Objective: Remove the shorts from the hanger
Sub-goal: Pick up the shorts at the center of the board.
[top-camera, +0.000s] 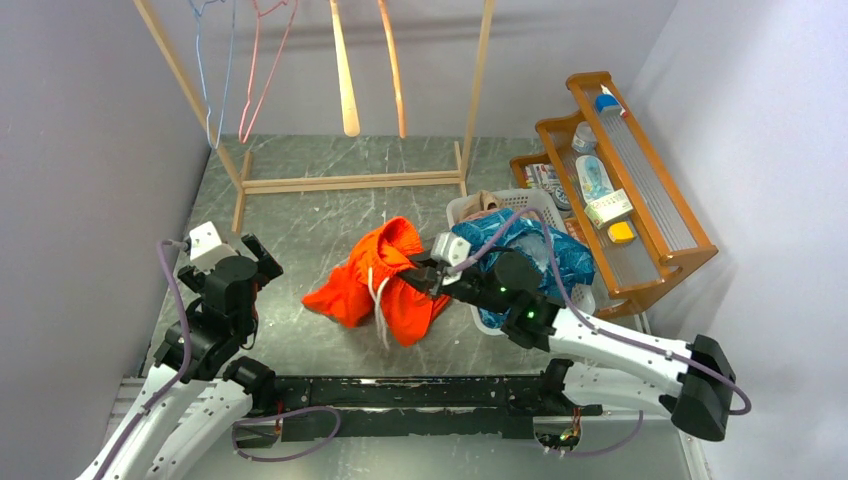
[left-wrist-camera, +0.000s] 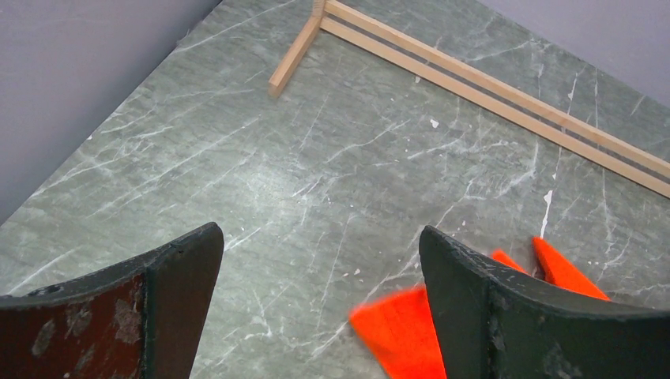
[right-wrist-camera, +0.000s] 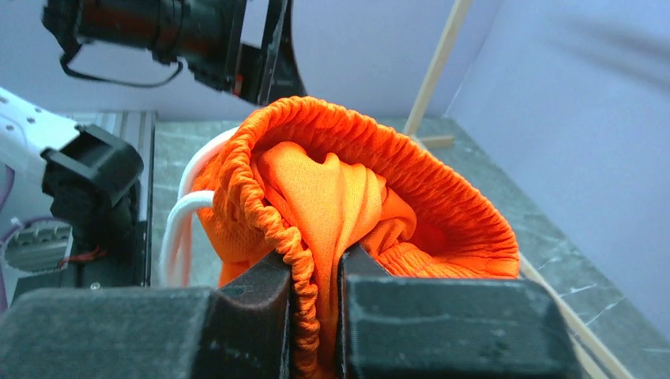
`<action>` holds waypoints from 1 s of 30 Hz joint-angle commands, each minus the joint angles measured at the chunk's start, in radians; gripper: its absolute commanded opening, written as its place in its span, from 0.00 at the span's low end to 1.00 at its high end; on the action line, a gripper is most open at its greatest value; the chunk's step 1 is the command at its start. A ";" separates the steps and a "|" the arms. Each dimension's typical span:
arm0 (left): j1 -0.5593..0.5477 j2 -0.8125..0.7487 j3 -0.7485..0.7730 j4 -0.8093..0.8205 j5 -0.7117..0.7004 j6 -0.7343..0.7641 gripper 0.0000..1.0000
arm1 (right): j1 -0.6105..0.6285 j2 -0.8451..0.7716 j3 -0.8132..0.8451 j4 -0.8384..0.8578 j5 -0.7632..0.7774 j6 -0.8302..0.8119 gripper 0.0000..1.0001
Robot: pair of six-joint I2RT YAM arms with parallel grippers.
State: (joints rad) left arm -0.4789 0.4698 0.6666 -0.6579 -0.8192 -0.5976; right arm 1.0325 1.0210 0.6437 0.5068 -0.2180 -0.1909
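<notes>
Item: orange shorts (right-wrist-camera: 340, 189), elastic waistband pinched between the right gripper's (right-wrist-camera: 316, 316) nearly closed jaws; left gripper (left-wrist-camera: 320, 260) gaping wide, empty, orange fabric seemingly just beyond one finger.

Grey marbled table (top-camera: 320, 225) under orange shorts (top-camera: 385, 275), basket (top-camera: 468, 206), wooden rack (top-camera: 350, 183)

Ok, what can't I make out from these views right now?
Top external: hangers cut off by the upper edge; basket contents buried under a blue plastic bag.
Right wrist: orange shorts, clamped in the right gripper, hide much of the table.
Left wrist: orange shorts mostly behind a finger.
</notes>
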 commanded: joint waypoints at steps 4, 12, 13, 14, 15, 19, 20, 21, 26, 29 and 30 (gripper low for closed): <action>0.002 -0.005 0.023 0.031 0.017 0.018 0.97 | -0.003 -0.081 0.021 -0.050 0.049 0.025 0.00; 0.003 -0.005 0.027 0.016 0.026 0.003 0.96 | -0.001 0.126 0.069 -0.402 0.277 0.543 0.07; 0.003 -0.007 0.026 0.018 0.028 0.004 0.96 | -0.001 0.160 0.099 -0.490 0.320 0.603 0.10; 0.003 -0.008 0.025 0.021 0.030 0.006 0.96 | -0.001 0.195 0.139 -0.573 0.339 0.635 0.13; 0.003 -0.009 0.024 0.022 0.032 0.008 0.96 | -0.001 0.238 0.180 -0.651 0.346 0.643 0.15; 0.003 -0.005 0.024 0.027 0.036 0.016 0.96 | 0.000 0.393 0.306 -0.831 0.320 0.649 0.35; 0.003 -0.004 0.025 0.024 0.036 0.013 0.96 | 0.000 0.427 0.324 -0.851 0.304 0.653 0.43; 0.003 -0.002 0.028 0.020 0.036 0.009 0.96 | 0.000 0.469 0.340 -0.863 0.281 0.660 0.53; 0.003 -0.010 0.029 0.006 0.041 -0.006 0.96 | 0.014 0.591 0.402 -0.889 0.216 0.692 0.72; 0.003 -0.021 0.024 0.010 0.042 -0.004 0.96 | 0.046 0.642 0.442 -0.902 0.233 0.698 0.88; 0.002 -0.024 0.024 0.009 0.042 -0.004 0.96 | 0.059 0.657 0.453 -0.901 0.244 0.699 0.88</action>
State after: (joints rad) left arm -0.4789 0.4664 0.6670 -0.6563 -0.7853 -0.5922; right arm 1.0492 1.6367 1.0386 -0.3408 0.0269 0.4759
